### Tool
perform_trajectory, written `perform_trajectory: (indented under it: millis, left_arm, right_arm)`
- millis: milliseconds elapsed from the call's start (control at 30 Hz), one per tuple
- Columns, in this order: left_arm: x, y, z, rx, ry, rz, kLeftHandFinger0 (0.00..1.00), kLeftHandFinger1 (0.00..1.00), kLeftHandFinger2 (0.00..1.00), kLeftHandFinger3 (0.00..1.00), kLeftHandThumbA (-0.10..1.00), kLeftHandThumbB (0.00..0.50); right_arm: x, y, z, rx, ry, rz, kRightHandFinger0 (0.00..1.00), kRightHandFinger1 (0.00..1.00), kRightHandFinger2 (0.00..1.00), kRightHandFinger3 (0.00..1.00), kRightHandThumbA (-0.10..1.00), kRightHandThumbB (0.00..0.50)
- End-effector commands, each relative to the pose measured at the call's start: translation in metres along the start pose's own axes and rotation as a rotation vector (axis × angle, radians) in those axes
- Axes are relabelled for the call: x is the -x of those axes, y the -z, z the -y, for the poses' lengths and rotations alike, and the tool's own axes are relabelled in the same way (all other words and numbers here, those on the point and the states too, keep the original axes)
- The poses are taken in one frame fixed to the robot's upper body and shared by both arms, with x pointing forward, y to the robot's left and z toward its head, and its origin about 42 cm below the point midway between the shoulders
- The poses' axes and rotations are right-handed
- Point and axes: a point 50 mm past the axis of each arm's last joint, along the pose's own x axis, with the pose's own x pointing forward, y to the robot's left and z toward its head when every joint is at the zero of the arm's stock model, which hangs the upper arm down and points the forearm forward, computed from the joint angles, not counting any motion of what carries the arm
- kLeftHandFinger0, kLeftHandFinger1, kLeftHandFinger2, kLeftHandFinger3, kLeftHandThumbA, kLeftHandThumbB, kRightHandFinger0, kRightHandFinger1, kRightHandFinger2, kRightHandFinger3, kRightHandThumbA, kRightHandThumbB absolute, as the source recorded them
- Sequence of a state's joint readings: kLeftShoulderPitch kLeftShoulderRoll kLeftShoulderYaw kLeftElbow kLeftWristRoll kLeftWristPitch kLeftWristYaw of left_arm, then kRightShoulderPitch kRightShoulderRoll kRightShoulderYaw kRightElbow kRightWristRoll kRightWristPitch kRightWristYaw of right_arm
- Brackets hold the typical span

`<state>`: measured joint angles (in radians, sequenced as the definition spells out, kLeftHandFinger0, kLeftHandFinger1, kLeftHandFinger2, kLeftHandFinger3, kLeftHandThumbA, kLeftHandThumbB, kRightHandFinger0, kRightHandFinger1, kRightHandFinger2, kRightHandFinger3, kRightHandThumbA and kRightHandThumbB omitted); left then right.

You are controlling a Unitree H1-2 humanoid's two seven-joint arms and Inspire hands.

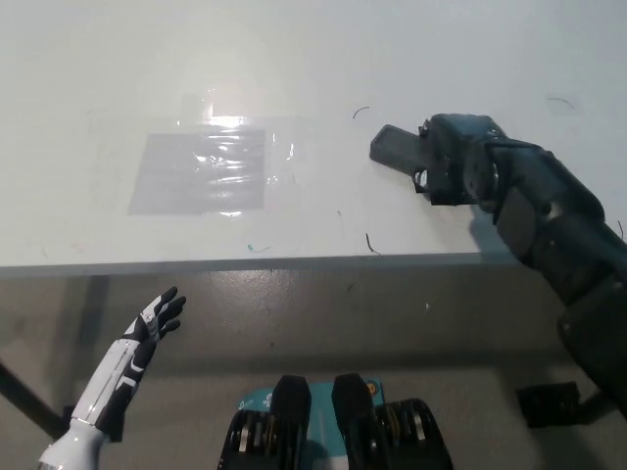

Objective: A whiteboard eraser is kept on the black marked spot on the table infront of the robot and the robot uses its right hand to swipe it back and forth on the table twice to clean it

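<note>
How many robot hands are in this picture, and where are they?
2. The white left hand hangs open at the lower left, below the table edge. The black right hand is over the table at the right, gripping the eraser.

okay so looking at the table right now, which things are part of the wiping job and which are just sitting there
Part of the job:
- eraser, held in the right robot hand
- white table being wiped

Just there:
- shiny taped plastic patch on the table
- left robot hand, open, resting below the table edge
</note>
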<state>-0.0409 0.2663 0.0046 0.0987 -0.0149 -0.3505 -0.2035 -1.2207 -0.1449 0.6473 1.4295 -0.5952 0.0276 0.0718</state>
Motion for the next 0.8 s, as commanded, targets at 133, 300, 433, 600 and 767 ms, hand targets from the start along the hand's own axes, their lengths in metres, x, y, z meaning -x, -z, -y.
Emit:
perform_trajectory:
  millis: [133, 300, 433, 600, 767]
  left_arm:
    - [-0.008, -0.013, -0.01, -0.05, 0.014, 0.047, 1.0, 1.0, 1.0, 1.0, 1.0, 0.465]
    - [0.0, -0.011, -0.002, -0.032, 0.015, 0.043, 1.0, 1.0, 1.0, 1.0, 1.0, 0.448]
    - [0.008, -0.007, 0.001, -0.007, -0.006, 0.02, 1.0, 1.0, 1.0, 1.0, 1.0, 0.458]
    - [0.018, -0.001, 0.008, 0.013, -0.018, 0.001, 1.0, 1.0, 1.0, 1.0, 1.0, 0.462]
    - [0.039, 0.007, 0.018, 0.038, -0.022, -0.025, 1.0, 1.0, 1.0, 1.0, 1.0, 0.457]
  right_arm:
    - [0.005, 0.053, -0.029, 0.161, -0.032, -0.056, 0.2, 0.33, 0.43, 0.72, 0.18, 0.197]
    - [0.014, 0.098, -0.056, 0.14, -0.082, -0.115, 0.1, 0.25, 0.34, 0.49, 0.08, 0.198]
    - [0.026, 0.142, -0.066, 0.103, -0.103, -0.2, 0.43, 0.56, 0.71, 0.84, 0.13, 0.194]
    - [0.042, 0.187, -0.067, 0.079, -0.115, -0.284, 0.88, 0.92, 0.95, 0.84, 0.12, 0.199]
    - [0.06, 0.229, -0.074, 0.069, -0.131, -0.355, 0.31, 0.49, 0.64, 1.0, 0.11, 0.158]
